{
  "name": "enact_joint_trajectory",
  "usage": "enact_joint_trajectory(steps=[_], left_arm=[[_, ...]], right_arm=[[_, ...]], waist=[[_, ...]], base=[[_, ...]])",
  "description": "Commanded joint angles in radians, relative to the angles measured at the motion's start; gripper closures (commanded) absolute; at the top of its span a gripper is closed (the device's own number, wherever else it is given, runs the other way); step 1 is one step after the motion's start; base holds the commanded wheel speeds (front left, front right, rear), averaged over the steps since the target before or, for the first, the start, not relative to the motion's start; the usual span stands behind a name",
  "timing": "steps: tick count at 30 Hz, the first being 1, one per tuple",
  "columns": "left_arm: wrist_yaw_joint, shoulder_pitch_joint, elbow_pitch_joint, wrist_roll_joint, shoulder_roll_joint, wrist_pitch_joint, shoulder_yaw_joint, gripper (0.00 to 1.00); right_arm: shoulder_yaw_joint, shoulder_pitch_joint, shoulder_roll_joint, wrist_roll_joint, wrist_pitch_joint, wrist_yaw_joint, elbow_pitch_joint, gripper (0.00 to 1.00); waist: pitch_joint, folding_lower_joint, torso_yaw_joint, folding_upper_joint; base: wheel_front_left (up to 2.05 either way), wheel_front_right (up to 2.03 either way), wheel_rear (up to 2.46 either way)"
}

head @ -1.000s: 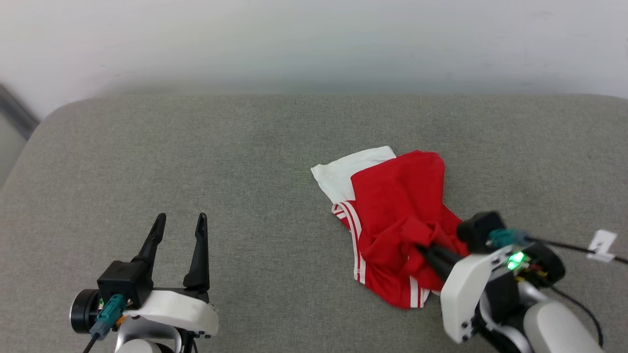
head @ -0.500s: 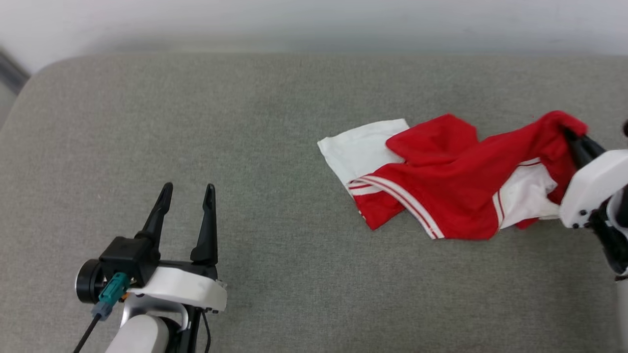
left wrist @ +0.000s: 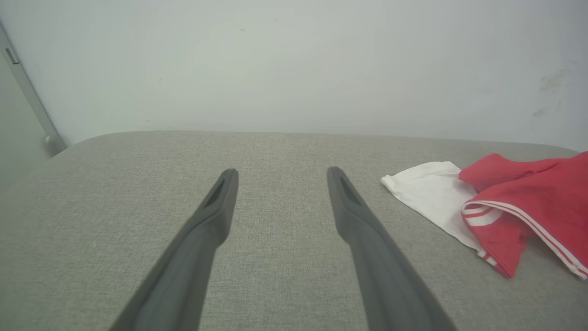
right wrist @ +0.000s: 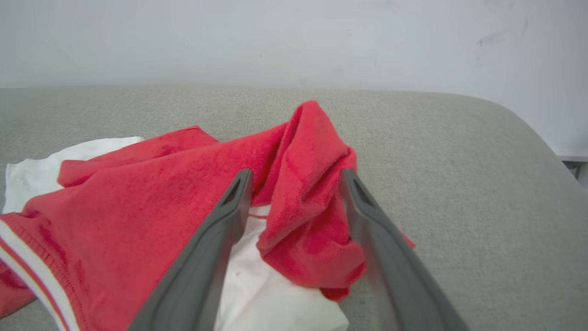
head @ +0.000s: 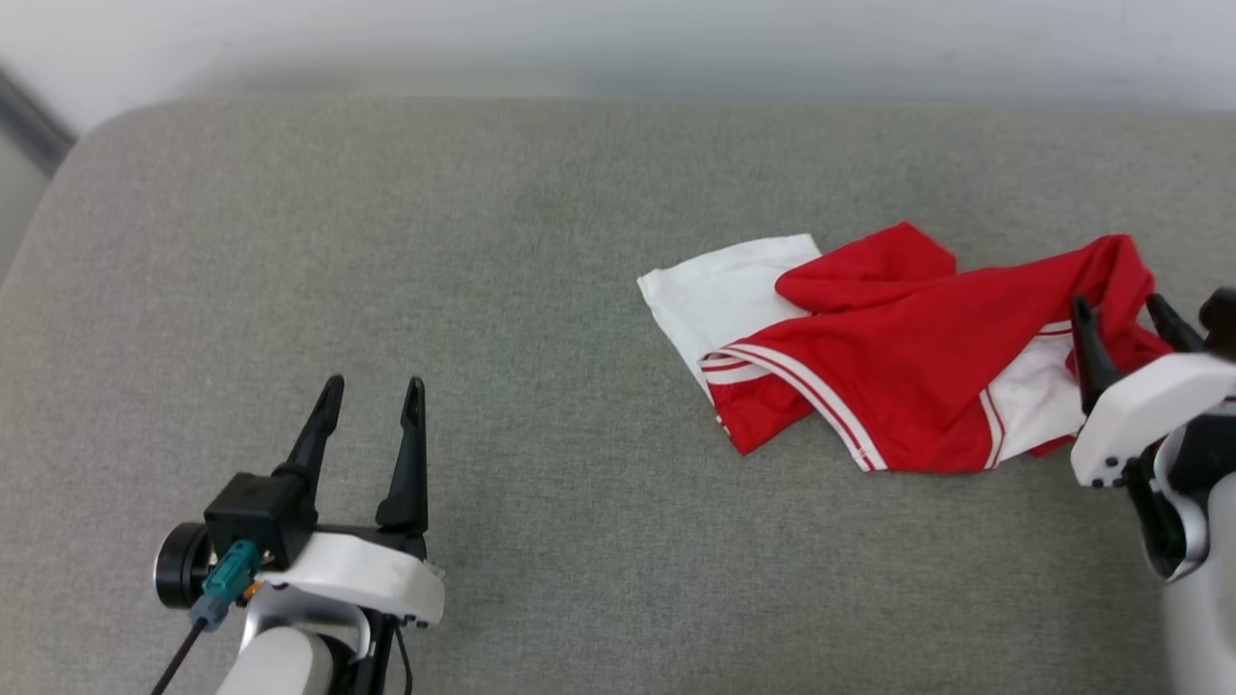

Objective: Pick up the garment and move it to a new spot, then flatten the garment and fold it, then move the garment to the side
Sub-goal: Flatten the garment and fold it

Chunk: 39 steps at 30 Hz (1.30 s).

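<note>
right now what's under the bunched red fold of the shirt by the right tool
Under the red fold, white cloth of the garment shows, resting on the grey cushion. The right tool stands open astride the fold. Anything deeper under the red is covered.

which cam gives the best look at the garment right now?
Head view: nearly all of the garment is in frame, lying crumpled. Right wrist view sits close on one red fold between the fingers of the open right gripper, the rest cropped. Left wrist view catches its white sleeve and a red corner at the frame edge.
</note>
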Motion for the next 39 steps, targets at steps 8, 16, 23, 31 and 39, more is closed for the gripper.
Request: enact_joint_trajectory(steps=[8,16,23,31,39], left_arm=[[0.015,0.078,0.013,0.005,0.017,0.005,0.007,0.0],[0.043,0.126,-0.016,-0.001,0.036,0.029,0.016,0.0],[0.059,0.141,-0.039,-0.009,0.05,0.051,0.024,0.0],[0.05,0.101,-0.055,-0.007,0.061,0.08,0.01,0.0],[-0.029,-0.095,0.003,-0.025,0.07,0.218,-0.046,0.0]], right_arm=[[0.044,0.162,0.055,-0.033,-0.162,-0.001,-0.146,0.0],[0.099,0.333,0.105,-0.046,-0.146,0.0,-0.339,0.0],[0.124,0.437,0.137,-0.032,-0.09,0.0,-0.483,0.0],[0.13,0.442,0.149,-0.008,-0.06,0.0,-0.534,0.0],[0.119,0.399,0.151,0.003,-0.063,0.0,-0.557,0.0]], waist=[[-0.139,-0.0001,-0.056,0.0],[-0.201,-0.0001,-0.091,0.0],[-0.203,-0.0001,-0.125,0.0],[-0.162,-0.0001,-0.166,0.0],[-0.077,-0.0001,-0.185,0.0]], base=[[0.0,0.0,0.0],[0.0,0.0,0.0],[0.0,0.0,0.0],[0.0,0.0,0.0],[0.0,0.0,0.0]])
